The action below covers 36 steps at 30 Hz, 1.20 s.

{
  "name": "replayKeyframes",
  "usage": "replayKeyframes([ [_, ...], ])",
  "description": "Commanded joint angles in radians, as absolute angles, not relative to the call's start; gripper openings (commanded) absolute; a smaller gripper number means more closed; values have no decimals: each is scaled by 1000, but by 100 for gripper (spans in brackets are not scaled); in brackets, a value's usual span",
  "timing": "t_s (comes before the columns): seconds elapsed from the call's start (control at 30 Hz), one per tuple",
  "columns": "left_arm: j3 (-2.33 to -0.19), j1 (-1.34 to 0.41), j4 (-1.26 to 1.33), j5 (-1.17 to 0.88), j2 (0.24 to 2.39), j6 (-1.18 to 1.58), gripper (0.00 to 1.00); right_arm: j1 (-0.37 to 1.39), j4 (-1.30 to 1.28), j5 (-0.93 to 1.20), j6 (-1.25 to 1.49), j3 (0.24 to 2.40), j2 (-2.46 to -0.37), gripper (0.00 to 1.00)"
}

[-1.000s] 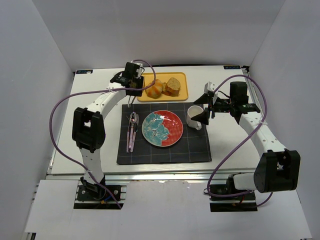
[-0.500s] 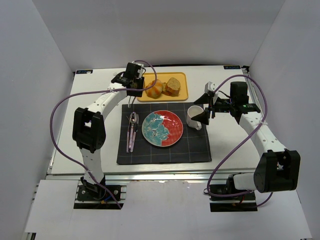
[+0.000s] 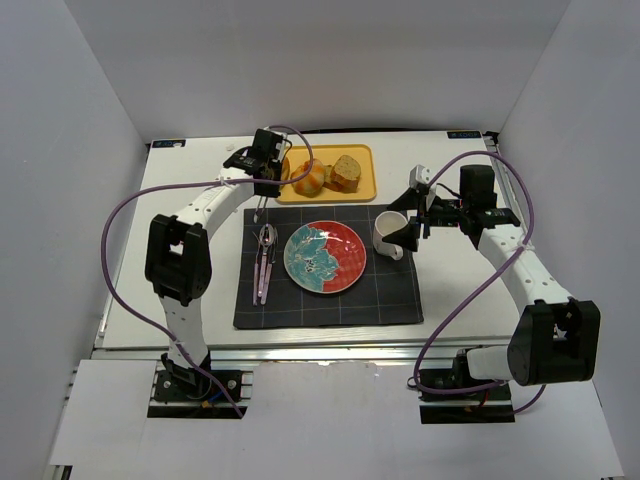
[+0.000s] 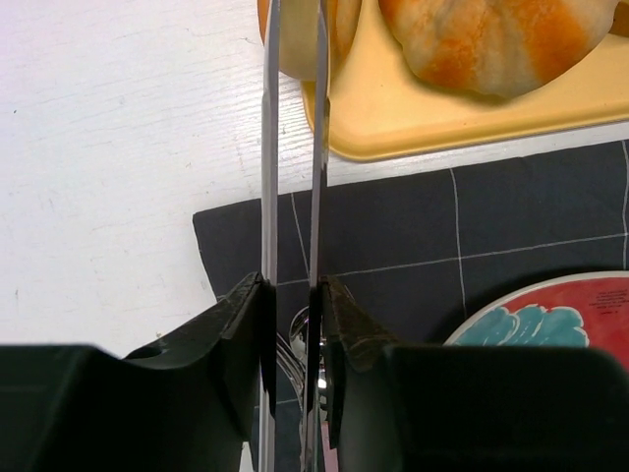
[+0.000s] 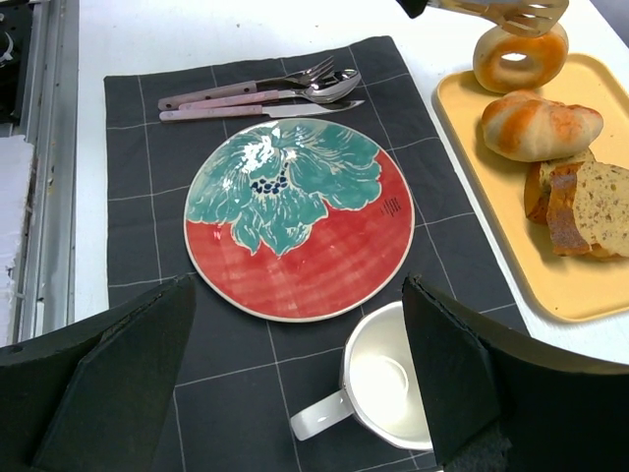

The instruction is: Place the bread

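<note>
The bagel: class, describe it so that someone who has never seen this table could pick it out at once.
Find the yellow tray beyond the dark placemat. The bagel is at its left end, pinched between tongs. Unlike the striped bun and the sliced loaf beside it, it has a hole.

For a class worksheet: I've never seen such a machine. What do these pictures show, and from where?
Two robot arms are bolted at the near edge of a table. One picture looks down from above; the other two come from cameras on each wrist. On the table lie a dark placemat with a plate, cutlery and a white mug, and behind it a yellow tray of breads. The left gripper clamps tongs, which pinch a ring-shaped bread at the tray's edge. The right gripper is open, hovering by the mug, holding nothing.
</note>
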<state>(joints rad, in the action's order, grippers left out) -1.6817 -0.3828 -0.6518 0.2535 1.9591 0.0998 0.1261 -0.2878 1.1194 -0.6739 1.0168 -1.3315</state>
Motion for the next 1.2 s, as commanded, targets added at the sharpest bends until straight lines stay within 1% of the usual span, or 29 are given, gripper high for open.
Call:
replayKeyframes([
  [0.0, -1684, -388, -650, 272, 1944, 89, 34, 121, -267, 1147, -663, 1014, -1302, 89],
  [0.1, -1683, -388, -649, 259, 1939, 92, 27, 121, -267, 1147, -663, 1012, -1304, 90],
  [0.37, -1724, -388, -649, 242, 1928, 113, 17, 121, -267, 1146, -663, 1012, -1301, 89],
  [0.4, -1739, -388, -649, 241, 1918, 120, 14, 118, -267, 1146, -663, 1012, -1299, 89],
  [0.47, -1752, -388, -649, 239, 1905, 126, 11, 118, -267, 1146, -663, 1012, -1299, 89],
  [0.5, -1759, -388, -649, 239, 1888, 135, 7, 117, -268, 1146, -663, 1014, -1299, 89],
  [0.7, -1723, -388, -634, 242, 1810, 166, 3, 115, -270, 1147, -663, 1017, -1301, 90],
  [0.83, -1663, -388, -624, 218, 1714, 195, 1, 115, -278, 1146, -664, 1019, -1298, 89],
  [0.93, -1585, -388, -605, 131, 1646, 233, 0, 114, -285, 1143, -670, 1025, -1298, 89],
  [0.97, -1527, -388, -594, 100, 1594, 245, 0, 114, -288, 1141, -670, 1028, -1298, 89],
  [1.03, -1453, -391, -549, -44, 1536, 288, 0, 115, -295, 1141, -672, 1032, -1299, 89],
  [1.07, -1387, -400, -543, -76, 1479, 299, 0, 114, -298, 1140, -672, 1034, -1299, 89],
  [1.1, -1353, -408, -535, -144, 1451, 316, 0, 114, -299, 1140, -672, 1037, -1299, 89],
  [1.17, -1286, -428, -512, -210, 1399, 339, 0, 112, -307, 1138, -673, 1042, -1302, 89],
])
